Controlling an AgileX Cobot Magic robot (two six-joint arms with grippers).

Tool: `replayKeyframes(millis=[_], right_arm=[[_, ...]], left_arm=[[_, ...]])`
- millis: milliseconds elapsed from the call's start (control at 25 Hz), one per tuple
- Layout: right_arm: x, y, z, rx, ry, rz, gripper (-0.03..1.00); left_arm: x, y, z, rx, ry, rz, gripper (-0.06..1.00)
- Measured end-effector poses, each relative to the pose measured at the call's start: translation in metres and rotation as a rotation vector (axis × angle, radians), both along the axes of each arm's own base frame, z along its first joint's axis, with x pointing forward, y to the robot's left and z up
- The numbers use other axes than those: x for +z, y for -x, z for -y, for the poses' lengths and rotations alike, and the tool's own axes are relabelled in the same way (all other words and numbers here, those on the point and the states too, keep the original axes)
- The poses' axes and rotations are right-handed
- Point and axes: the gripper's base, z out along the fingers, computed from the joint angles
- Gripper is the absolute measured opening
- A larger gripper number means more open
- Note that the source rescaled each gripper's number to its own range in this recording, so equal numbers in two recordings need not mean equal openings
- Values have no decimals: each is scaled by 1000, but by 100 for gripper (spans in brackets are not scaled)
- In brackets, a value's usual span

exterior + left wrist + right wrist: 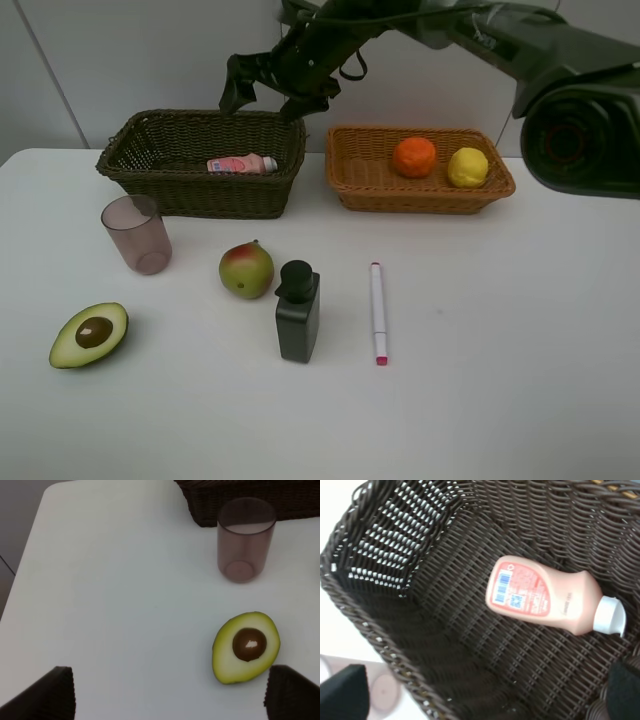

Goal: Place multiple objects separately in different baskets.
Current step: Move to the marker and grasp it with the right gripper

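Right claw [262,103] is gaping empty above the dark wicker basket [200,192]; small pink bottle [240,164] lying inside. Lifting straight — probably safest.

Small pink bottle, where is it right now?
The small pink bottle lies on its side inside the dark basket, left of the orange-tan basket in the high view.

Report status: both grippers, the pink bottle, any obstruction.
Left gripper open, empty, near the avocado. Right gripper open above dark basket. Pink bottle lying on its side inside it, untouched. Nothing in the way.
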Motion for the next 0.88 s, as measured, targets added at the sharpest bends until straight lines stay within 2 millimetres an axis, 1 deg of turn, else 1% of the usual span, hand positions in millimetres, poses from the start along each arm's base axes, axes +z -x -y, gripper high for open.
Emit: replayKeyframes(millis=[120,240,480,560,680,880], right_arm=[[17,6,3,-14,-9,-11,100],[33,11,10,-38,25,-12,100],[53,21,29,-129,162,-46,100],[57,21,31,-164,188,-34,100],[65,29,25,-202,210,-16,100],[83,52,5,-218,233,41,100]], left_arm=[[0,0,0,0,0,0,100],[0,0,0,0,0,0,100],[0,0,0,0,0,0,100],[0,0,0,0,0,0,100],[0,0,0,0,0,0,100],[0,0,0,0,0,0,100]])
